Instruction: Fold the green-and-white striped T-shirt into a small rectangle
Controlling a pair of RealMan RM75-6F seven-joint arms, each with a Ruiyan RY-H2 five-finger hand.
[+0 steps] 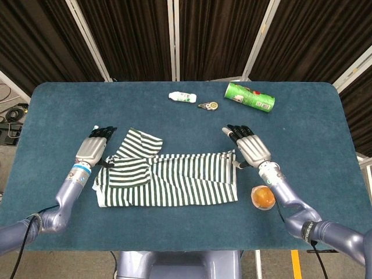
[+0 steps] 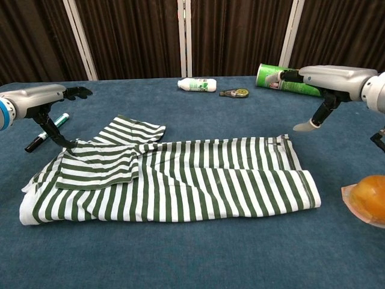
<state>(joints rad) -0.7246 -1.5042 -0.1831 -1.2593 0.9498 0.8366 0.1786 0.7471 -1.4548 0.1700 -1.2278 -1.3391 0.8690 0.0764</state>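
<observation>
The green-and-white striped T-shirt [image 1: 168,177] lies on the blue table as a long folded band, with a sleeve flap [image 2: 135,129] sticking out at its far left. My left hand [image 1: 93,149] hovers at the shirt's far left corner with its fingers stretched out. In the chest view its [image 2: 42,96] thumb points down by the cloth edge and grips nothing. At the shirt's far right corner, my right hand [image 1: 251,149] is likewise spread flat. The chest view shows it [image 2: 328,77] raised clear of the cloth and empty.
A white bottle [image 1: 182,97], a small tape measure [image 1: 208,106] and a green can [image 1: 250,97] lie at the back of the table. An orange [image 1: 263,197] sits on a wrapper to the right of the shirt. A marker [image 2: 45,133] lies below my left hand.
</observation>
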